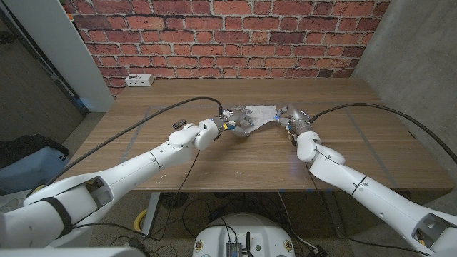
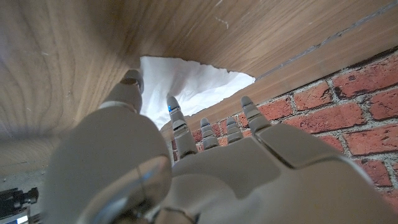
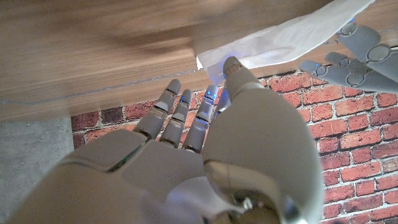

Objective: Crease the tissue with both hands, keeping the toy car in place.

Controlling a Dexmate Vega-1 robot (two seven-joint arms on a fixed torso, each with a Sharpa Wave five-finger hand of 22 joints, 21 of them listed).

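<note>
We're both in at the tissue (image 1: 258, 115) now — it lies mid-table, toward the brick wall (image 1: 228, 36), between our two hands. Our left hand (image 1: 239, 123) reaches over its near-left edge, and our right hand (image 1: 291, 118) sits at its right corner. From the left wrist we see the fingers (image 2: 176, 118) reaching over the white sheet (image 2: 193, 84), but whether they pinch it or just hover, we cannot tell. From the right wrist the thumb tip (image 3: 231, 65) sits right at the sheet's corner (image 3: 211, 59), with the left hand's fingers (image 3: 348, 59) across from it; that hand has closed partway, so it most likely holds the sheet there.

The toy car — we can't pick it out for certain; there's a small dark bit on the bare table to the left of our left hand in the head view, too small to call.

How do we do this well? Our judgement: get a light, even hold on both edges, bring one side over slowly, and keep the pull level so the sheet doesn't drag. Tissue is thin — it will likely tear or slide if one hand tugs ahead of the other. Press the fold down gently.
</note>
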